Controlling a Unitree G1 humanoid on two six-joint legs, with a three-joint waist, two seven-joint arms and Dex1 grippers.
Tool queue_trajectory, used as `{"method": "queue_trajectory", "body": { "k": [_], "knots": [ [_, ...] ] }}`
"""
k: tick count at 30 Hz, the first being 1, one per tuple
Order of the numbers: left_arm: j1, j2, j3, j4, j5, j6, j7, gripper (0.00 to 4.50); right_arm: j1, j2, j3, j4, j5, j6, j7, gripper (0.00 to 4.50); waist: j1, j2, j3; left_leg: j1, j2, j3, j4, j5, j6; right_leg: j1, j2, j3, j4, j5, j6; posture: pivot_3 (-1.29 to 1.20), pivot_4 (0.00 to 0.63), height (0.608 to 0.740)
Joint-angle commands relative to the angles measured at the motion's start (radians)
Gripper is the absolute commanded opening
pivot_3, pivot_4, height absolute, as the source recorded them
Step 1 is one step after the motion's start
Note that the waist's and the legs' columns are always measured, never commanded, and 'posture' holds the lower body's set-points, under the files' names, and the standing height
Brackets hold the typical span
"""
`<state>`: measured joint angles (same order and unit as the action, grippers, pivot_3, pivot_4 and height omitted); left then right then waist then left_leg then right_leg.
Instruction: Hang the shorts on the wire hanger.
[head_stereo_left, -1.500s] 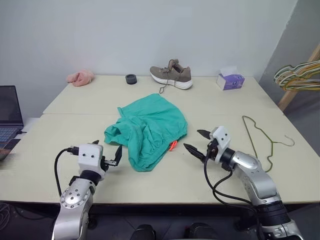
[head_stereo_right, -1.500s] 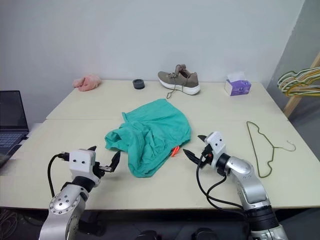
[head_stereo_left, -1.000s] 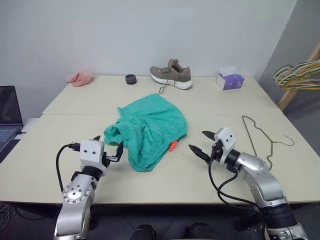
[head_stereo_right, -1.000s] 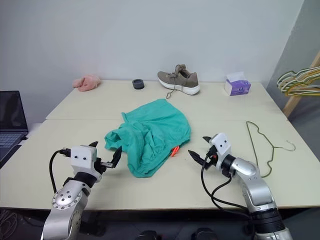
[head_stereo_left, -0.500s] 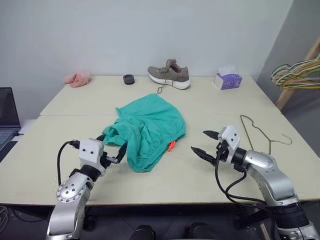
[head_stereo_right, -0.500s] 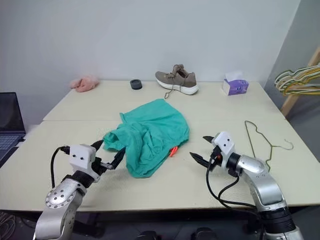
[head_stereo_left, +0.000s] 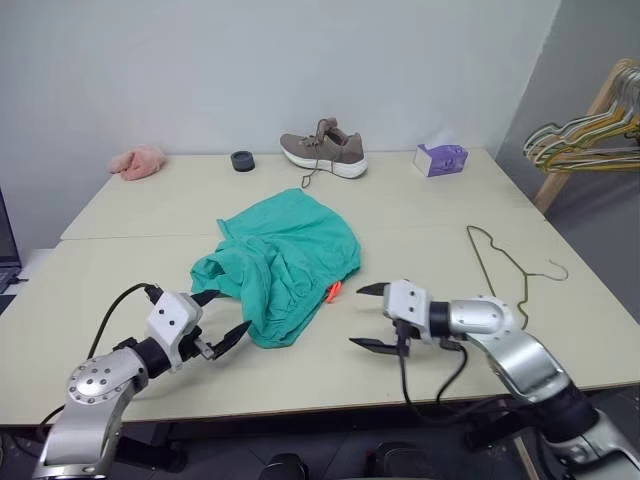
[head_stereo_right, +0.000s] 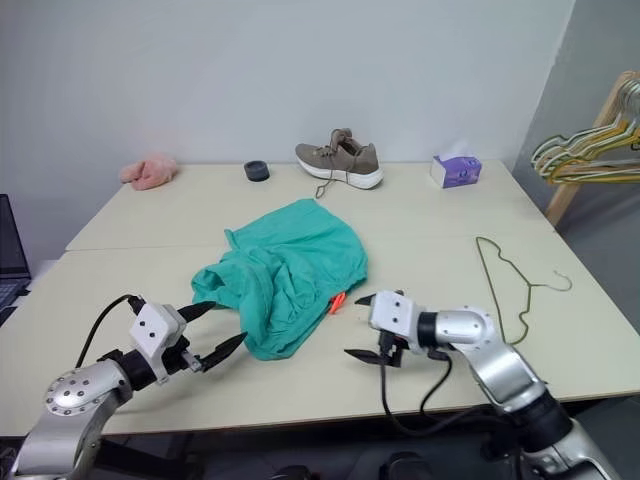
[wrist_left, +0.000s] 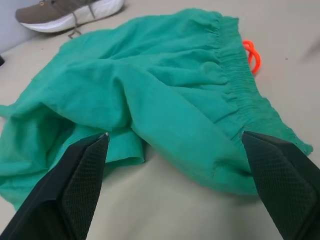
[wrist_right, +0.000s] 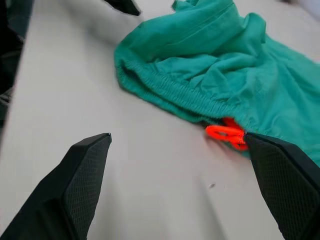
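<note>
Task barely started. The shorts (head_stereo_left: 283, 262) lie crumpled mid-surface (head_stereo_left: 420, 215), nothing lifted. The wire hanger (head_stereo_left: 505, 272) lies flat on the surface, well apart to the robot's right, untouched. Left tool (head_stereo_left: 221, 317) has its jaws spread wide, empty, just beside the shorts' near edge; contact with cloth looks absent, hard to say. Right tool (head_stereo_left: 366, 316) likewise released, empty, near the orange tag (wrist_right: 226, 135). Left to do: grasp shorts, fetch hanger, drape them over it.

I find no writing I can read: the purple tissue box (head_stereo_left: 440, 158), the shoe (head_stereo_left: 322, 154) and the orange tag (wrist_right: 226, 135) on the shorts (head_stereo_left: 280, 262) bear no lettering or numbers I can make out.
</note>
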<state>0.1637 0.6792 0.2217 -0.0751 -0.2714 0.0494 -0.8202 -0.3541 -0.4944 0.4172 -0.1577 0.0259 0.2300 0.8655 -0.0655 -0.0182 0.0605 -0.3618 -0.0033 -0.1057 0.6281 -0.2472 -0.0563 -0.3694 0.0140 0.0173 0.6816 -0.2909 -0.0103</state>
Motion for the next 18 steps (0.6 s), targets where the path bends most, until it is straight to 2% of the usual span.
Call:
{"method": "queue_trajectory", "body": {
  "k": [1,7,18],
  "knots": [
    [0.011,0.034,0.069,0.027,-0.021,-0.029,-0.024,4.48,-0.07,0.047,0.052,0.088,-0.106,-0.087,-0.052,4.5,-0.001,0.0,0.0,0.0,0.0,0.0,0.0,0.0,0.0,0.0,0.0,0.0,0.0,0.0,0.0,-0.07,0.0,0.74],
    [0.032,0.054,0.098,0.018,-0.054,0.009,-0.059,4.48,-0.19,0.149,0.16,0.303,-0.27,-0.224,-0.107,4.5,-0.001,0.001,0.0,-0.002,0.0,0.0,-0.001,0.0,0.0,-0.002,0.0,0.0,0.0,0.0,0.0,-0.06,0.0,0.74],
    [0.093,0.113,0.094,-0.134,-0.168,0.208,-0.16,4.48,-0.322,0.342,0.268,0.578,-0.436,-0.383,-0.206,4.5,-0.01,-0.001,0.0,-0.001,0.002,-0.001,-0.001,0.0,0.0,-0.002,0.0,0.0,0.001,0.0,-0.001,-0.05,0.0,0.74]
  ]
}}
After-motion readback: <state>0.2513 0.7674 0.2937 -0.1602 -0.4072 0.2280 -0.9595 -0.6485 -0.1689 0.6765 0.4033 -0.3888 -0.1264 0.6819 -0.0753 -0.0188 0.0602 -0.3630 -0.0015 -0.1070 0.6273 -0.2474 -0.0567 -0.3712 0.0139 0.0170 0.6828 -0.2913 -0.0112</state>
